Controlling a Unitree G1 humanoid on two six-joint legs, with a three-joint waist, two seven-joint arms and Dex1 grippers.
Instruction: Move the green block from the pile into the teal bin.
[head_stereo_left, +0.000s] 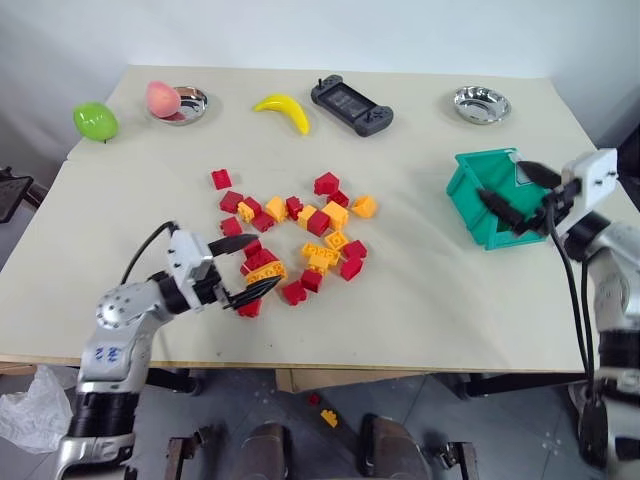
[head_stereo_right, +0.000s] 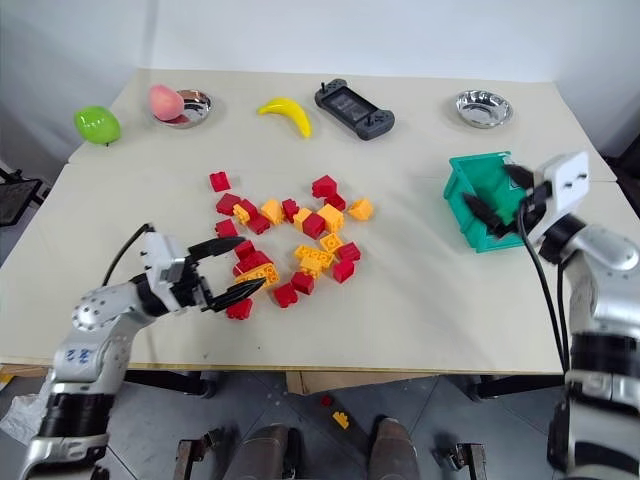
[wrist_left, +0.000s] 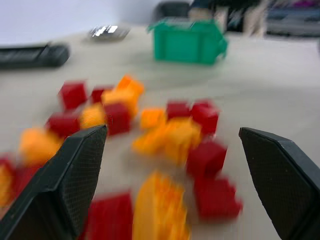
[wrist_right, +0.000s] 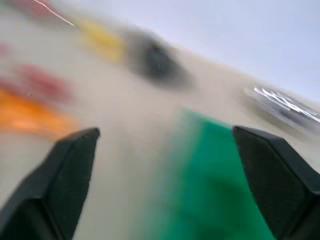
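I could not find the small dark green studded block on the table. My right gripper hung over the teal plastic bin, fingers apart and empty; I judged it dropped inside.

Along the far edge of the pale beige surface: glossy lime-green round fruit, pink peach resting in a small round steel bowl, yellow banana, black handheld game console, second steel bowl. Crumpled white plastic bag on the floor.
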